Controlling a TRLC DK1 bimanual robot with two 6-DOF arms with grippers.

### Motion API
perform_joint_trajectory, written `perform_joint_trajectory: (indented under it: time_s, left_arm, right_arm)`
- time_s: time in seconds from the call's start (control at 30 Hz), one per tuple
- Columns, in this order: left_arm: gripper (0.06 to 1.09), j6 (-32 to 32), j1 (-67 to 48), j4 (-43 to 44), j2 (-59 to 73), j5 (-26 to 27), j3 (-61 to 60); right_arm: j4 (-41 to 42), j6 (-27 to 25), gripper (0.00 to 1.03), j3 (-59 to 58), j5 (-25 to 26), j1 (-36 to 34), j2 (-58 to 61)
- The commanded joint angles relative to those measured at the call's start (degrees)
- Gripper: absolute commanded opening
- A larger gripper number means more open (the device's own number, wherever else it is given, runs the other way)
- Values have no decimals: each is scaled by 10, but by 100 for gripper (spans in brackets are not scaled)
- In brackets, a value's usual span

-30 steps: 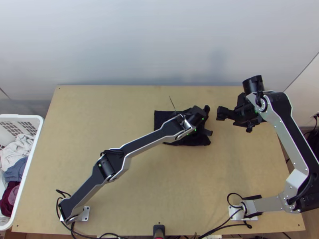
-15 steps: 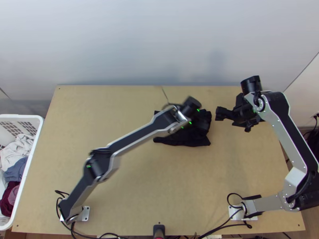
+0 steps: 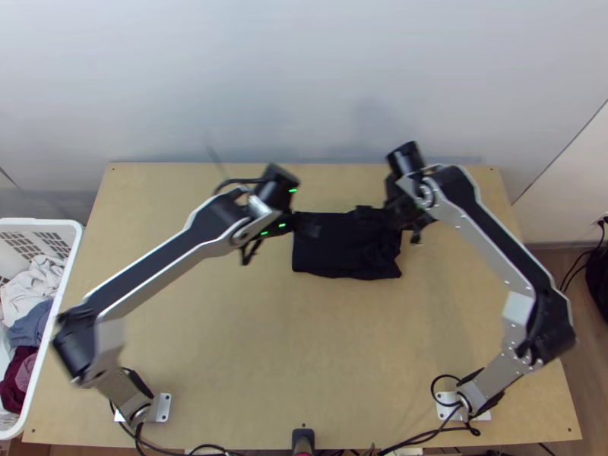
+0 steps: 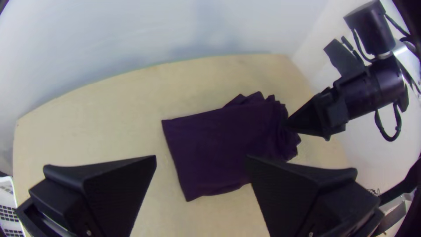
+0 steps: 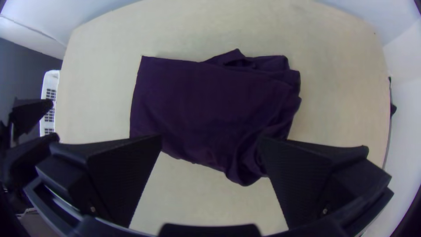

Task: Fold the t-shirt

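Beyond the t-shirt [image 3: 342,247] rises a broad, pale grey wall [image 3: 228,76], the largest thing here. The light wooden table [image 3: 213,365] carries the t-shirt and spreads out on every side of it, widest to the left and on the near side.

The left arm [image 3: 159,262] stretches from a base well to the near left of the t-shirt to its left edge. The right arm [image 3: 498,235] comes from a base to the near right and bends round to its right half.

Well apart from the t-shirt, on its left, stands a white laundry basket [image 3: 45,221]. The t-shirt itself lies on the table as a compact dark rectangle, folded in layers: smooth at its left end, rumpled at its right, with some loose cloth poking out along its far side and a bunched part at its near right.

Well to the left of the t-shirt, in the basket, sit a white cloth [image 3: 34,285], a blue-grey one [image 3: 29,327] and a dark red one [image 3: 15,380].

The left gripper [image 3: 308,226] is at the t-shirt's left edge, its fingers spread wide with nothing between them. The right gripper [image 3: 365,215] is over the far side of the t-shirt's right half, likewise wide apart and gripping nothing.

Smallest is a black handle-like piece [image 3: 303,439], well to the near side of the t-shirt, by the table's edge.
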Motion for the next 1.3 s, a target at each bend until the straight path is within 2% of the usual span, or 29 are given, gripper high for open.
perform_joint_trajectory:
  time_s: [0.0,0.3,0.73,1.27]
  left_arm:
    - [104,-14,41,4,-119,-10,-144]
    - [104,-4,133,3,-191,-10,-220]
    - [104,14,270,27,-297,-10,-339]
    - [104,18,311,36,-334,-10,-398]
  right_arm:
    - [38,-14,99,19,62,74,52]
    - [100,-13,99,-12,113,130,148]
    - [153,-12,99,-88,151,128,198]
    - [161,-12,99,-85,152,-50,193]
